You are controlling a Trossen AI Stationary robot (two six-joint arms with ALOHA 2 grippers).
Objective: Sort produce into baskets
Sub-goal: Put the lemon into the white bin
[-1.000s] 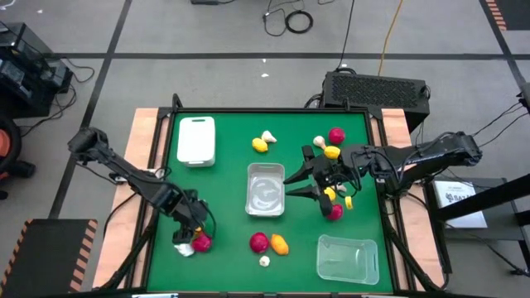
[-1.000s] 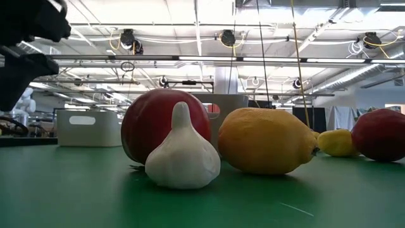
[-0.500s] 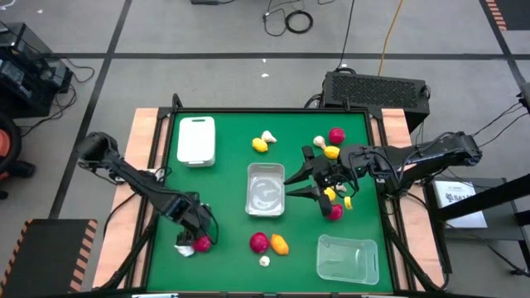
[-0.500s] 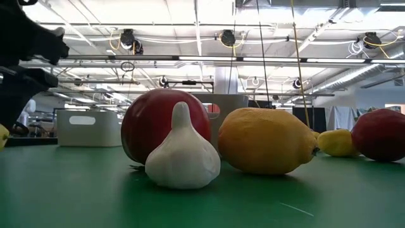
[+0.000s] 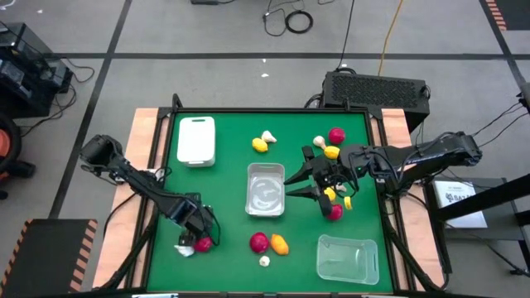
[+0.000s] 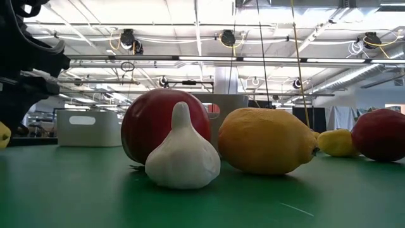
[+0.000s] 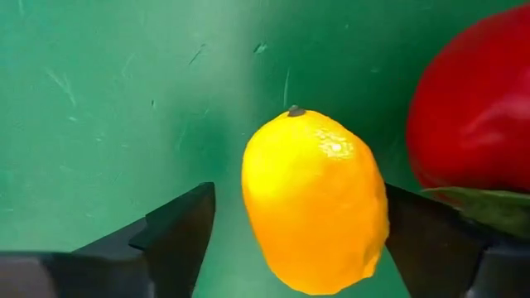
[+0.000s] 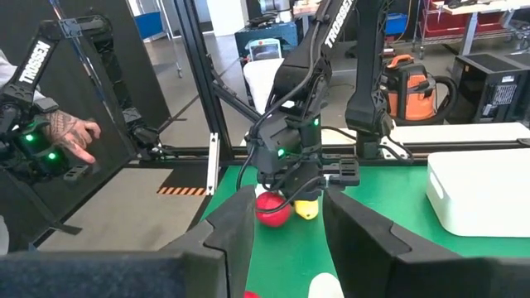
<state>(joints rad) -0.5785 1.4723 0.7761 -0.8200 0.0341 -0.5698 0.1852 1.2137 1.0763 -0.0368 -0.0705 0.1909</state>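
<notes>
1. The left gripper [image 7: 294,240] was positioned low at the near-left corner of the green table [image 5: 224,178], its fingers apart around a small yellow lemon-shaped toy [image 7: 315,203], not yet clamped on it.
2. A red strawberry-like toy [image 7: 472,116] lay just beside the lemon; it should be kept out of the closing fingers.
3. The right gripper [image 5: 300,184] was held high above the table, just right of the centre tray [image 5: 266,189], fingers partly apart, nothing seen between them.
4. A centred, gentle squeeze was judged best.

A robotics lab or workshop: exposed ceiling beams with strip lights [image 6: 209,58] across the top of the low view, and an orange shop vacuum [image 8: 411,83] and metal racks at the right wrist view's upper right.
</notes>
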